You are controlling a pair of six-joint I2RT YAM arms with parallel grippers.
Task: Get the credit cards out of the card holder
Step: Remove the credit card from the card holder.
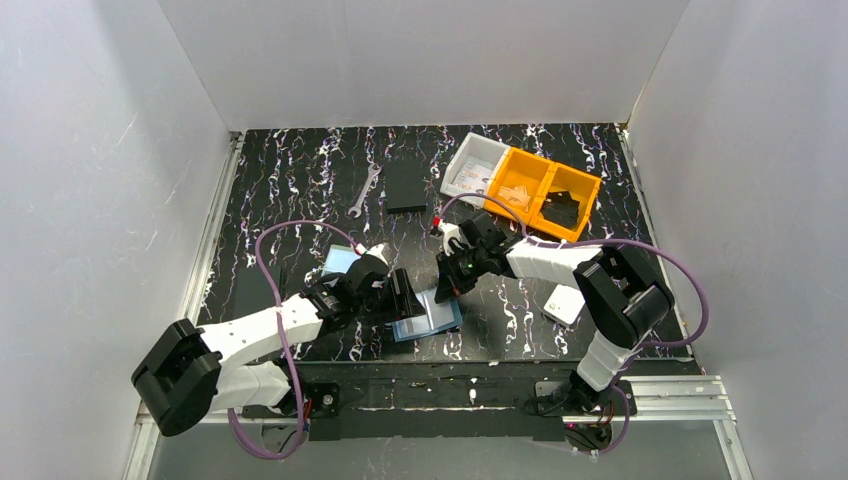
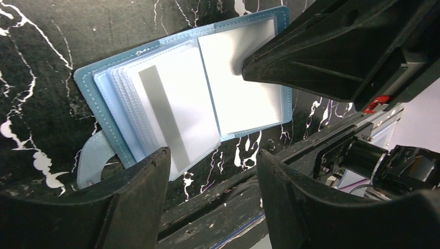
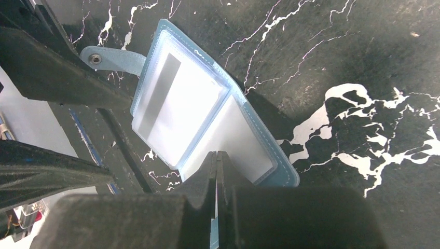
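The blue card holder (image 1: 428,318) lies open on the black marbled table near its front edge. It also shows in the left wrist view (image 2: 181,104) and the right wrist view (image 3: 207,119). A pale credit card with a grey stripe (image 2: 171,111) sits in its left clear pocket (image 3: 171,109). Another pale blue card (image 1: 342,262) lies loose on the table beside my left arm. My left gripper (image 1: 400,300) is open and empty, its fingers (image 2: 145,176) at the holder's near edge. My right gripper (image 1: 445,290) is shut, its tips (image 3: 216,155) pressing on the holder's right panel.
A wrench (image 1: 367,190) and a flat black rectangle (image 1: 406,185) lie at the back. A white bin (image 1: 472,170) and an orange bin (image 1: 548,192) stand at the back right. A white rounded box (image 1: 565,303) lies at the right. The table's front rail (image 2: 249,181) runs just below the holder.
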